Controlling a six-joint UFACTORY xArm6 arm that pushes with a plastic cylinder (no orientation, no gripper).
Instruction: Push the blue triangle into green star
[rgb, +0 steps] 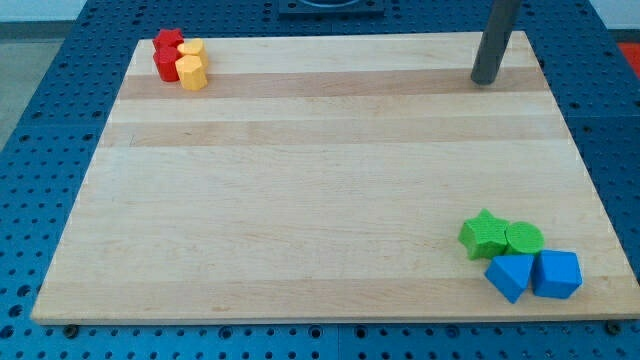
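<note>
Nearest the view's bottom, at the right corner of the wooden desk (300, 200), lies the blue triangle (509, 275), a wedge whose pointed corner aims down toward the view's bottom edge and whose flat upper side runs roughly level from left to right. Its right side touches another blue block (556, 274), shape unclear, which sits closest to the desk's right edge. Just above the triangle, touching or nearly so, is the green star (484, 234) at its upper left, with a green round block (524, 238) pressed against the star's right side and sitting directly above the seam between the two blue pieces.

Far off at the view's top left corner stands a tight cluster: a red block (166, 54), star-like in outline, with yellow blocks (192, 67) against its right side.

At the view's top right, the rod's tip (484, 81) rests on the desk, well apart from all the blocks; the arm carries no claw, so none opens or closes
</note>
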